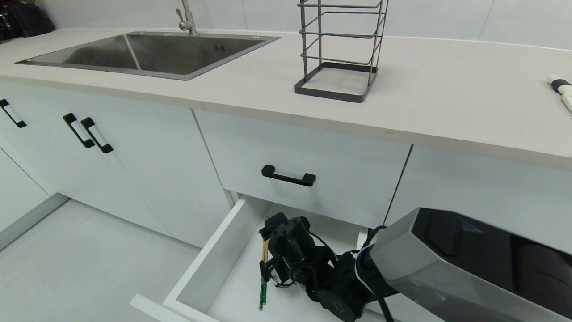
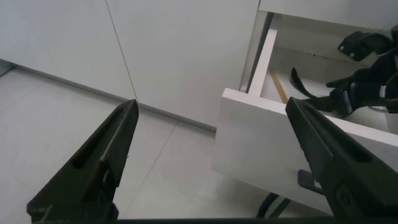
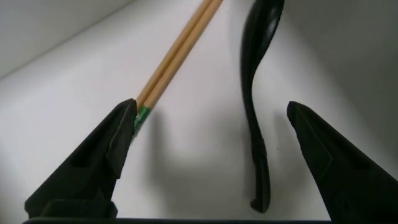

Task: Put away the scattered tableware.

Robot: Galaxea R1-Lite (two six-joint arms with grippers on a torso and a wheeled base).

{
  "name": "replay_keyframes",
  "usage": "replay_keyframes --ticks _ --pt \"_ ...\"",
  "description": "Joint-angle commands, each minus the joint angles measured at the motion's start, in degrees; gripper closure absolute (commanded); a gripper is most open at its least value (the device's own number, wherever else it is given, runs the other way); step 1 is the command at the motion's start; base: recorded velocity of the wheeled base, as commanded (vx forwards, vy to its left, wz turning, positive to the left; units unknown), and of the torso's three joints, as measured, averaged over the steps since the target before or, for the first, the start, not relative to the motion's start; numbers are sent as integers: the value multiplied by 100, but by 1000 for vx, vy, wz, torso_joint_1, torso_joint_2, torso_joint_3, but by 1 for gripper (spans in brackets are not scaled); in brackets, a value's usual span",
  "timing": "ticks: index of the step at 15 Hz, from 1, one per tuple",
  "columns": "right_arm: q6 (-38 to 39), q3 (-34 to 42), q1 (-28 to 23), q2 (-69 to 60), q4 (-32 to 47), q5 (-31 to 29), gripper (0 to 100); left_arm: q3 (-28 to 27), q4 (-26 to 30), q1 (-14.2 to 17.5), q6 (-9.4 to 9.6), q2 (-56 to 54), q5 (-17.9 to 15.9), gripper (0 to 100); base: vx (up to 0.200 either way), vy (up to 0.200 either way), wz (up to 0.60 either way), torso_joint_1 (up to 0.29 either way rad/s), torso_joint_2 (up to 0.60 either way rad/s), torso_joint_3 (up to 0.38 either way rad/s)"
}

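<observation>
Nearest of all, the right gripper [image 3: 210, 107] hangs low inside the open drawer [image 1: 210, 264], its jaws spread wide and gripping nothing. 2 wooden chopsticks [image 3: 177, 53] with green ends lie flat on the drawer floor just beside 1 of its fingers [image 3: 118, 137], toward the drawer's left wall, and 1 black spoon [image 3: 255, 112] lies on the floor beside them, apart from both fingers. Those pieces look released and put away. The left gripper [image 2: 211, 109] hovers over the floor tiles to the left of the drawer's near corner, also spread open and empty. Farther off, the counter [image 1: 447, 103] carries an empty wire rack [image 1: 330, 91] near its middle, with the sink [image 1: 147, 53] to the far left. At the counter's far right edge lies a white item with a black band [image 1: 561, 87]; what it is cannot be told, though it may be tableware yet to be collected. By this judgement the task is well along: 2 kinds of utensil are in the drawer, and what remains is probably fetching that last item and pushing the drawer shut.
</observation>
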Motion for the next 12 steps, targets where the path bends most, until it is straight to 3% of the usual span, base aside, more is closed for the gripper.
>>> replay_keyframes --ticks 1,2,4,6,12 --pt "102 411 202 -742 -95 -1 0 0 -2 -2 -2 0 4 0 0 0 0 0 0 0" --pt "94 561 210 -848 -183 7 0 0 -2 -2 -2 0 4 0 0 0 0 0 0 0" --pt "50 1888 254 -1639 -974 60 0 0 -2 -2 -2 0 -4 0 0 0 0 0 0 0" --pt "41 2951 386 -2386 -1721 473 0 0 -2 -2 -2 0 4 0 0 0 0 0 0 0" --pt "-240 4674 465 -4117 -2134 1027 0 0 -2 -2 -2 0 4 0 0 0 0 0 0 0"
